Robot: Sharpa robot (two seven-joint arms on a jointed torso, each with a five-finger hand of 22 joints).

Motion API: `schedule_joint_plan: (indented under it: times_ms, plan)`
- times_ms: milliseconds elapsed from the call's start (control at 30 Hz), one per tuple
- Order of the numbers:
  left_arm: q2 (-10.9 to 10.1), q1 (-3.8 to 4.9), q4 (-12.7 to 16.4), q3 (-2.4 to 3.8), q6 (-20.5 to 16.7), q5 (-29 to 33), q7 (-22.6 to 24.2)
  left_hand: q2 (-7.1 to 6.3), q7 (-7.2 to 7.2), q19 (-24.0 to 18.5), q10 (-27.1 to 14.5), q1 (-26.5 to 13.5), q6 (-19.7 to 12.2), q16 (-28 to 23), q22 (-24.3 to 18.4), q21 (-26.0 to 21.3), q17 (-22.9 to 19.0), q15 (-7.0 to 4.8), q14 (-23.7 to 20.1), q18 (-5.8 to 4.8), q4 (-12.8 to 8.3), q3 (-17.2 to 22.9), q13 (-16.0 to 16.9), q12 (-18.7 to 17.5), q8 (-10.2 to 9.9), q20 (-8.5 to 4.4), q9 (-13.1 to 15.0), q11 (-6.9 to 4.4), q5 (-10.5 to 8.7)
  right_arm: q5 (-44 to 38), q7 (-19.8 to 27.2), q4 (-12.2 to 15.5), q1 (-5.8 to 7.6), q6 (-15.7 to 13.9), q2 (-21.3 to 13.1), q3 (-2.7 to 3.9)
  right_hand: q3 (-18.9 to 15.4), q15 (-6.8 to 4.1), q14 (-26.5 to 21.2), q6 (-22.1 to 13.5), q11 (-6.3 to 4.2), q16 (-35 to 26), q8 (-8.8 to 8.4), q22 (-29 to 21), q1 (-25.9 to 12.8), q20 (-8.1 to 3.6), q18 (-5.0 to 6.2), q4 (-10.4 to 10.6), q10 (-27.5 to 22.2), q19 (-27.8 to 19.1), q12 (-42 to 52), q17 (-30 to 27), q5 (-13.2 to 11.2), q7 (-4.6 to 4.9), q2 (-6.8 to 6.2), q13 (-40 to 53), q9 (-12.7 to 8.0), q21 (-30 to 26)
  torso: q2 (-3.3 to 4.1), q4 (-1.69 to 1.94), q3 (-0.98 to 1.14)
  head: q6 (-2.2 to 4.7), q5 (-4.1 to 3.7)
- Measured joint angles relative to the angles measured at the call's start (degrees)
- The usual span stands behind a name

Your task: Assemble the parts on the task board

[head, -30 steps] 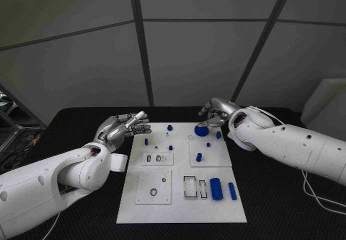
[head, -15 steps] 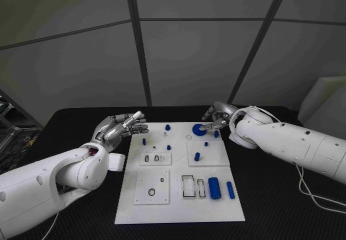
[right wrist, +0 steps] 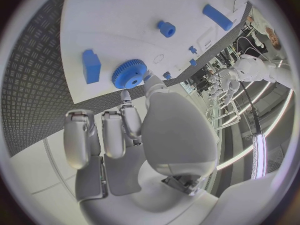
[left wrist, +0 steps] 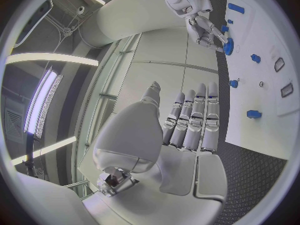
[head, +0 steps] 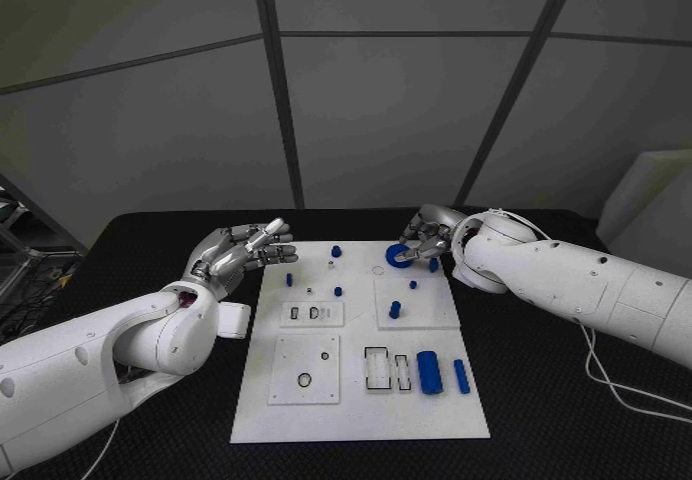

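Blue gear [head: 400, 254] sat at task board's [head: 361, 420] far edge, right robot hand [head: 427, 232] pinching it. Left robot hand [head: 242, 252] empty, fingers apart. Next: likely seat gear squarely.

- One white task board [head: 361, 420] on the black table [head: 577, 420].
- One blue gear [head: 400, 255].
- Two long blue cylinders, a thick one [head: 430, 372] and a thin one [head: 462, 375].
- Two silver hands: left hand [head: 242, 252], right hand [head: 428, 232].
- Several small blue pegs; too small to count reliably.
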Motion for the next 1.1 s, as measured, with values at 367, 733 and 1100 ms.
schedule_joint_plan:
  times_ms: [367, 733, 1100]
  plan:
    - [0.00, 0.00, -0.23, 0.00, 0.13, 0.03, -0.07, 0.00, 0.00, 0.00, 0.12, 0.00, 0.00, -0.35, -0.03, 0.00, -0.05, 0.00, 0.00, 0.00, 0.00, 0.00, 0.00, -0.22, -0.27, 0.00, 0.00, 0.12, 0.00, -0.73, 0.00, -0.15, 0.00, 0.95, 0.14, 0.00, 0.74, 0.00, 0.00, 1.68, -0.36, 0.62, 0.38, -0.01, 1.16, 0.00, 0.01, -1.47, 1.38, 0.00, 2.85, -0.01, 0.26, -0.12, 1.16, 2.43, 0.30, 0.32, 0.00, -0.04, 0.01, -0.10, 0.03]
    - [0.02, 0.00, -0.33, 0.00, 0.34, 0.47, -0.18, 0.00, 0.00, 0.00, 0.16, 0.00, 0.00, -0.41, -0.06, 0.00, -0.06, 0.00, 0.00, 0.00, 0.00, 0.00, 0.00, -0.30, -0.28, 0.00, 0.00, 0.16, 0.00, -1.90, 0.07, -0.39, 0.06, 1.58, 0.50, 0.06, 1.25, 0.00, 0.01, 2.07, -0.36, 0.63, 0.37, -0.01, 2.65, 0.00, 0.00, -4.18, 1.37, 0.00, 3.21, -0.02, 0.54, -0.13, 1.89, 2.43, 0.35, 0.32, 0.00, -0.04, 0.03, -0.24, -0.08]
    - [0.04, 0.00, -0.35, 0.00, 0.43, 0.72, -0.23, 0.00, 0.00, 0.00, 0.16, 0.00, 0.00, -0.41, -0.05, 0.00, -0.06, 0.00, 0.00, 0.00, 0.00, 0.00, 0.00, -0.30, -0.27, 0.00, 0.01, 0.16, 0.00, -5.37, 0.22, -0.43, 0.07, 1.59, 1.29, 0.07, 1.94, 0.00, 0.01, 3.33, -0.17, 0.85, 0.37, -0.02, 3.57, -0.01, 0.01, -5.78, 1.57, 0.00, 3.76, -0.02, 1.21, -0.26, 2.36, 2.42, 0.48, 0.55, 0.03, -0.04, 0.03, -0.28, -0.07]
